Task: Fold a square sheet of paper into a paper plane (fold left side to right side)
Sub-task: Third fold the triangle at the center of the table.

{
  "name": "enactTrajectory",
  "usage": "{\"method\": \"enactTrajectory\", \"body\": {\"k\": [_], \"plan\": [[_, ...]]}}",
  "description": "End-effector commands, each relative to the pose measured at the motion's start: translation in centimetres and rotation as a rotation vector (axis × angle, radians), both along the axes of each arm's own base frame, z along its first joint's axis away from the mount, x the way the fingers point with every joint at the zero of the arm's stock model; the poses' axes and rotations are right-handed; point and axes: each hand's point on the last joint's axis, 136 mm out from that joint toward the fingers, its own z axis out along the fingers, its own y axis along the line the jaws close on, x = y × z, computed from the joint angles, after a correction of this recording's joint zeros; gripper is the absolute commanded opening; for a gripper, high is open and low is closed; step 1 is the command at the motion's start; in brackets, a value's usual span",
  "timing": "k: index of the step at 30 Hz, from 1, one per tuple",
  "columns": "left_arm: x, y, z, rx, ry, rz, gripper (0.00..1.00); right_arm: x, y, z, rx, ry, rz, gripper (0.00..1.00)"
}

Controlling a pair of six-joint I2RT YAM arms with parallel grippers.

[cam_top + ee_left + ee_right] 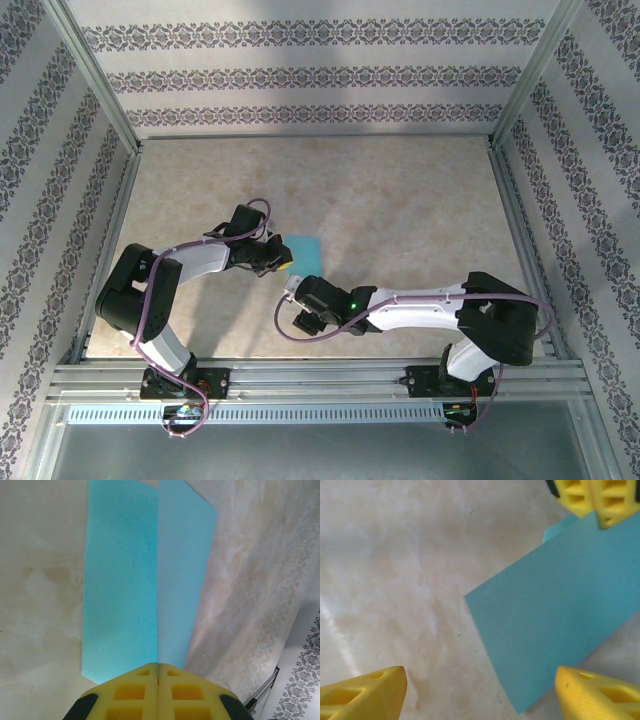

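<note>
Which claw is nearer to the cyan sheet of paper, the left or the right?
Left. The left claw is shut on the sheet of paper at its edge. The right claw is open and just short of the sheet's near corner, touching nothing.

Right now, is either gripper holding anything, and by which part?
The left gripper is shut on the blue paper, pinching its edge where the crease ends. The right gripper is open and holds nothing.

Far tabletop (400, 190) free; left tool (276, 262), sheet (303, 247), right arm (420, 310) crowd near centre.
</note>
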Motion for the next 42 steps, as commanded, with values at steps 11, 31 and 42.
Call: {"method": "enactTrajectory", "body": {"k": [11,31,42], "plan": [[0.0,0.1,0.0,-0.005,0.013,0.001,0.00,2.8,2.3,1.0,0.014,-0.066,-0.027,0.52],[-0.2,3.1,1.4,0.123,-0.048,-0.031,0.36,1.3,0.8,-0.3,0.222,0.309,-0.084,0.00],[1.4,-0.4,1.7,0.041,-0.061,-0.145,0.13,1.2,0.7,-0.4,0.318,0.468,-0.094,0.00]]}}
